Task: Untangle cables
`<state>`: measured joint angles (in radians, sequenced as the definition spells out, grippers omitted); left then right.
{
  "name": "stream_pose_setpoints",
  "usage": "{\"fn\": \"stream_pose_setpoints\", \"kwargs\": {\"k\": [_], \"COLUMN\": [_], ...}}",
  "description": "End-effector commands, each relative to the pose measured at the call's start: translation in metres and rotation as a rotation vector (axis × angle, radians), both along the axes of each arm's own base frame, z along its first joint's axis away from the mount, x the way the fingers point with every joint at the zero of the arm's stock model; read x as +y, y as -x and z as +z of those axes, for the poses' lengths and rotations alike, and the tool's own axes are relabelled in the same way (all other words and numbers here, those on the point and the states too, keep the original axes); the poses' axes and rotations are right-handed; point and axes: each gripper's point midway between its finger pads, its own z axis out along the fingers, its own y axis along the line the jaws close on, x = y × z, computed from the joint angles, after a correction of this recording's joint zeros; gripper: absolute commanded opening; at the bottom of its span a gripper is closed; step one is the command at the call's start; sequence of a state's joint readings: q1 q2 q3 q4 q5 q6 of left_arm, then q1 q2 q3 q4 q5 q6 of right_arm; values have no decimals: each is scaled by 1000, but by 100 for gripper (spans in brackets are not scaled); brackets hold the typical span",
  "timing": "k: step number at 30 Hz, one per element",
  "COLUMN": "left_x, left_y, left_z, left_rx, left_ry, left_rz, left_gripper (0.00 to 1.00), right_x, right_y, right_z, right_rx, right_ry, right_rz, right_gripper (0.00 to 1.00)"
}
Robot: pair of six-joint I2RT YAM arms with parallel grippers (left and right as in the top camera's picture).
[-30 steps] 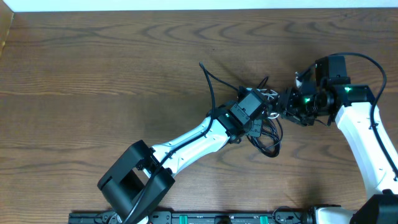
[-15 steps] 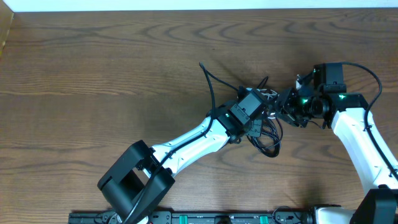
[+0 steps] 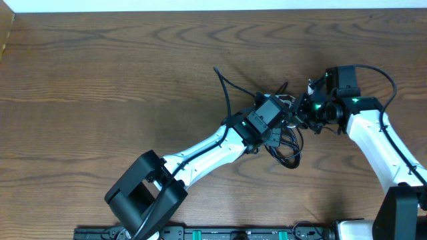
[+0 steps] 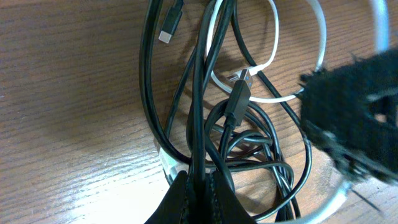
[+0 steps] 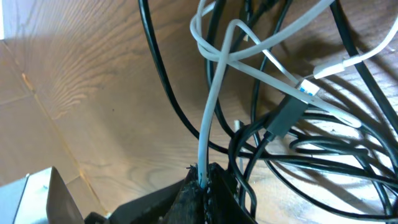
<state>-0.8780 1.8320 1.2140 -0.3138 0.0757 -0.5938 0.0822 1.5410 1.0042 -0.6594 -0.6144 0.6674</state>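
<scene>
Left gripper [image 4: 198, 186] pinching a black cable [image 4: 198, 124], right gripper [image 5: 205, 180] pinching the white cable [image 5: 211, 112]: pulling apart could cinch them tighter.

A dark brown wooden counter [image 3: 100, 73] fills the overhead view, its wavy grain running side to side. A narrow white strip [image 3: 200, 5] borders its far edge, and a pale wooden edge [image 3: 5, 37] shows at the far left corner. Light falls evenly, giving the wood a soft sheen.
</scene>
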Motion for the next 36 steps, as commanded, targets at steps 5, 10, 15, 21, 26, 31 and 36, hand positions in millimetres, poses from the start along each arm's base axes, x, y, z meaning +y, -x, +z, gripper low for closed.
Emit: {"fn": "stream_pose_setpoints", "kwargs": {"k": [5, 10, 15, 21, 26, 31, 36], "left_x": [3, 1, 4, 14, 15, 14, 13], "left_y": [-1, -2, -7, -18, -17, -16, -13], "left_z": [-2, -1, 0, 0, -1, -1, 0], "left_rx": [-7, -13, 7, -31, -27, -16, -6], "left_ry": [-17, -8, 14, -16, -21, -14, -6], "left_rz": [-5, -5, 56, 111, 110, 122, 115], "left_gripper": [8, 8, 8, 7, 7, 7, 8], "right_x": [-21, -33, -30, -42, -53, -28, -21], "right_y": [11, 22, 37, 44, 61, 51, 36], "right_z": [69, 109, 115, 99, 51, 13, -3], "right_rx": [-212, -334, -345, -318, -137, -126, -173], "right_ry": [-272, -353, -342, -196, 15, 50, 66], "right_rz": [94, 94, 121, 106, 92, 50, -19], "right_gripper": [2, 2, 2, 1, 23, 40, 44]}}
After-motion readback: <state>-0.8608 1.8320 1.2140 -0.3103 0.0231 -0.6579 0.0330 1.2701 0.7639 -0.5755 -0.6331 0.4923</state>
